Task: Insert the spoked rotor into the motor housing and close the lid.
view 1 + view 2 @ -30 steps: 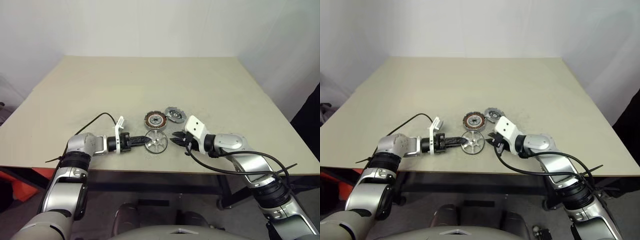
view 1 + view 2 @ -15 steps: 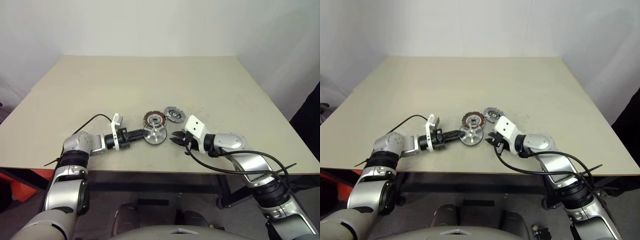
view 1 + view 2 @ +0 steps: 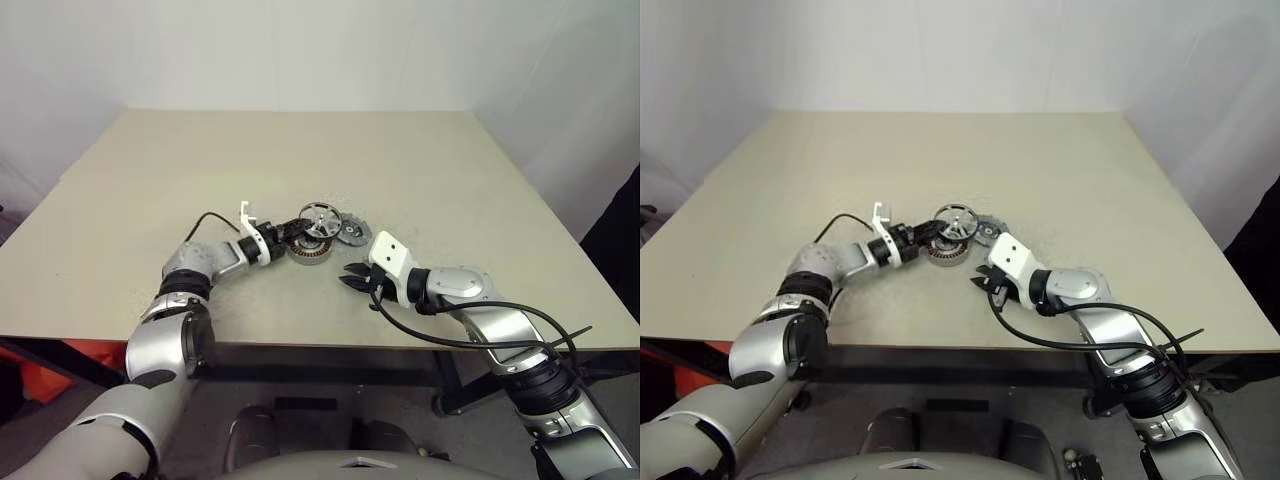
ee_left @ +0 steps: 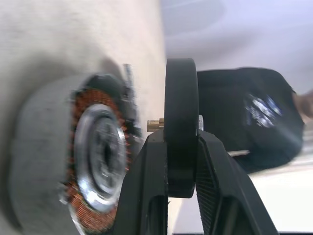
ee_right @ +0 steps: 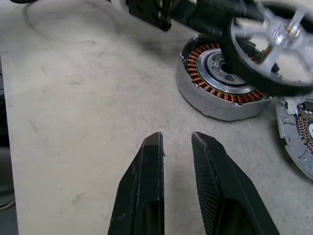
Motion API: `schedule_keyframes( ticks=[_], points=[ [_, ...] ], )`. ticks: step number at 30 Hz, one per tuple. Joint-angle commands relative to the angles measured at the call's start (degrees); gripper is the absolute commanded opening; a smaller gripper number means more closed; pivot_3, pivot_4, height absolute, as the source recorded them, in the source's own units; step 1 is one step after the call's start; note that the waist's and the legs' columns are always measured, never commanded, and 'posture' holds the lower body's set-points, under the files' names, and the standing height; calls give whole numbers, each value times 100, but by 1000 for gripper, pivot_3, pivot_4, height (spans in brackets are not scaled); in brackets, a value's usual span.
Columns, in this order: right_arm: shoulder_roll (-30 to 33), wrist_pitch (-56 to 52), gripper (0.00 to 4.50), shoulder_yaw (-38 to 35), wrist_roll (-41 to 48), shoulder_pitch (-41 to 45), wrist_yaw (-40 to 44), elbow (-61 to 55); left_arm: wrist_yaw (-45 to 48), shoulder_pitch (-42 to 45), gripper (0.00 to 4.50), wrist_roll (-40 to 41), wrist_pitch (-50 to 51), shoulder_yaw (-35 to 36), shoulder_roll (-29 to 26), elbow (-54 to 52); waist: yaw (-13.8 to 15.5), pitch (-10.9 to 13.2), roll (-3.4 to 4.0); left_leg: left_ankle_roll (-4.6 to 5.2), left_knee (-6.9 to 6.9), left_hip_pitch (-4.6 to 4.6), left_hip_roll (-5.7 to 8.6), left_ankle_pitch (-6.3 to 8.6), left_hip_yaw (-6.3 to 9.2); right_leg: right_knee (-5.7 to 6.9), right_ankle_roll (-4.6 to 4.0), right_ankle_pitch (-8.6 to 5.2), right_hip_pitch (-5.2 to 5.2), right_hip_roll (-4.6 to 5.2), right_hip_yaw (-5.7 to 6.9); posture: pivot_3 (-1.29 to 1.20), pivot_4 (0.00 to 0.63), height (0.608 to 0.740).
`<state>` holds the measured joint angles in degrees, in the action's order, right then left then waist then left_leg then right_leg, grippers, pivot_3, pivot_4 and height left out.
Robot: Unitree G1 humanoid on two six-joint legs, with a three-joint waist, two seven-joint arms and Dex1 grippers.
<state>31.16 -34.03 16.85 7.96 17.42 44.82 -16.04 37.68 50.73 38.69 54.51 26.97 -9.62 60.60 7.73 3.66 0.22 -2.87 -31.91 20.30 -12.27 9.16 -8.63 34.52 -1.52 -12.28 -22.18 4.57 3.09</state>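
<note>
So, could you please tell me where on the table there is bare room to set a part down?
The far half of the table beyond the motor housing is bare, as are its left and right sides. It is crowded mid-front: the left tool holds the spoked rotor over the housing, the lid lies beside it, and the right tool rests just in front.

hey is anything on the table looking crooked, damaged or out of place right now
Nothing looks damaged or spilled. The spoked rotor is off the table, clamped by its rim in the left gripper and held over the motor housing, not yet seated. The lid lies flat beside the housing.
</note>
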Motion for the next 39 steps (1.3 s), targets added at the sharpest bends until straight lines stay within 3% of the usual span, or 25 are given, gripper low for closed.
schedule_keyframes(
  ticks=[1,12,39],
  points=[
    [51,70,927,-114,-6,82,-13,-137,105,224,412,-37,-139,16,-29,61,1,1,-1,1,0,2,0,1,0,0,-1,0,-1,0,0,0,0,740],
    [23,79,927,-63,-22,118,-35,-111,420,37,412,-148,168,-59,-313,-74,3,1,-1,3,0,1,2,2,0,2,-1,0,0,4,0,0,0,740],
    [-207,-145,927,-236,122,255,-176,86,436,-454,412,-155,567,-189,-309,-641,-15,1,-1,3,0,-8,3,2,-1,3,-3,1,6,6,0,0,0,740]
  ],
)
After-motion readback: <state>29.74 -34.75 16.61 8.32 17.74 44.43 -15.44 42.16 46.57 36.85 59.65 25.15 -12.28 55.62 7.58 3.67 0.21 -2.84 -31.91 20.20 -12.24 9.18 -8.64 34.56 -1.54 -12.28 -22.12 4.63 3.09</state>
